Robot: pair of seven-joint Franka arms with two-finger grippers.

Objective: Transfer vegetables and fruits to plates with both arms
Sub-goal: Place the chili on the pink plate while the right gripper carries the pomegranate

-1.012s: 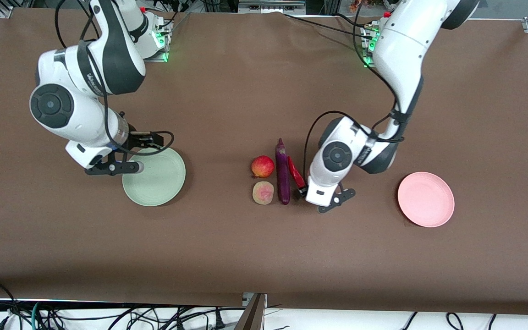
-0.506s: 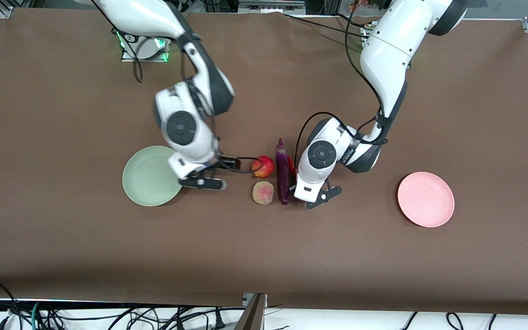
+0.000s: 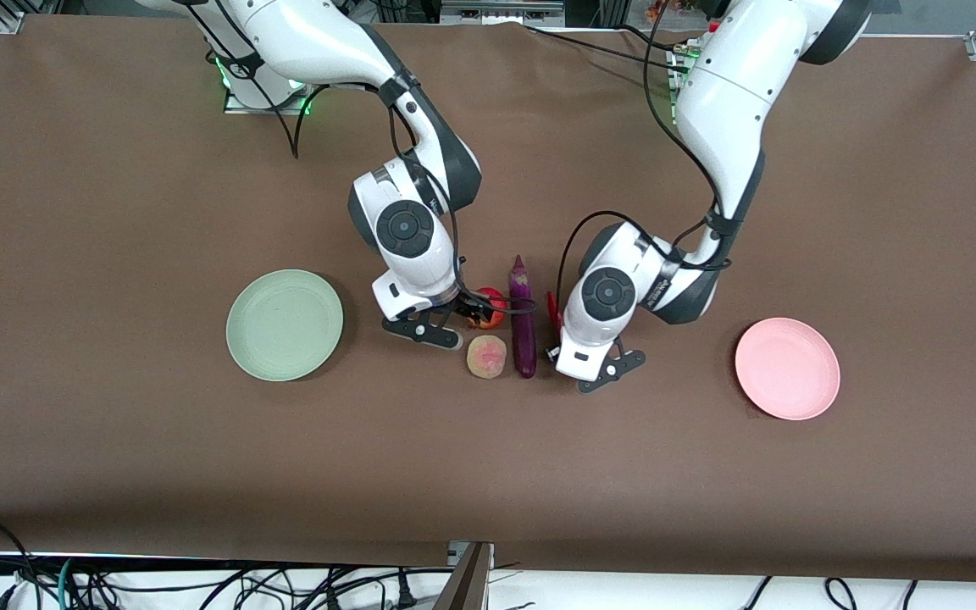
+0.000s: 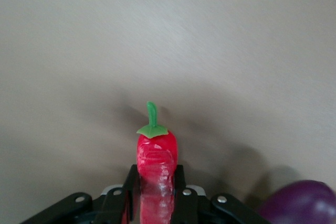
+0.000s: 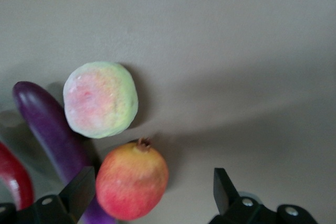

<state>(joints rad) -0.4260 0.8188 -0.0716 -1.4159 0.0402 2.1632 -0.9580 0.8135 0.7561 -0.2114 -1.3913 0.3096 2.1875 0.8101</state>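
Meanwhile, bare cloth (image 3: 623,474) between pale peach (image 3: 486,356) and table's near edge.

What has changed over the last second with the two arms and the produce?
The right gripper swung from over the green plate to the red fruit, fingers open above it. The left gripper is shut on the chili pepper, which it has shifted slightly. Eggplant, pale peach and pink plate stayed put.

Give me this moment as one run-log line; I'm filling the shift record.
left gripper: shut on chili pepper | right gripper: open over red fruit | green plate, pink plate: no produce
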